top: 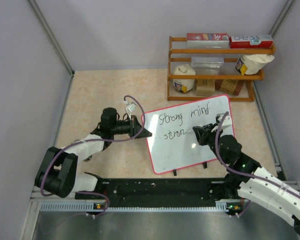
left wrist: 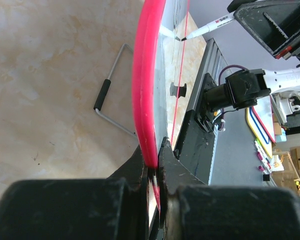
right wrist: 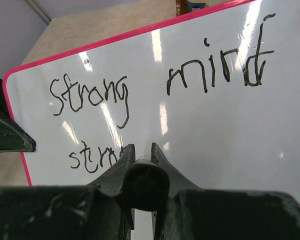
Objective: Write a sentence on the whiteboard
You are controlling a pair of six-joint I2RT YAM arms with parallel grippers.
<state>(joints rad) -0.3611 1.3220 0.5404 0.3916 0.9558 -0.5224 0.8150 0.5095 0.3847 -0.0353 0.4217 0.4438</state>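
**Sentence part-written, second line under way**

Board (top: pixel 200 150): stands on counter (top: pixel 100 95), its red left edge pinched between left fingers (left wrist: pixel 132 172).
Pen (right wrist: pixel 145 186): clamped between right fingers (right wrist: pixel 166 167), tip on board just ahead of them.
Sentence (top: pixel 172 120): "Strong mind" done; below it, "stron".
Outstanding, by estimate: the closing "g" and any further words.

L arm (top: pixel 82 145) lies low, elbow folded nr base, reaching right; L tool (top: pixel 140 128) pinched tight on whiteboard (top: pixel 190 155) left edge. R arm (top: pixel 265 187) reaches left, R tool (top: pixel 201 134) gripping pen (right wrist: pixel 145 184), tip twd board face.
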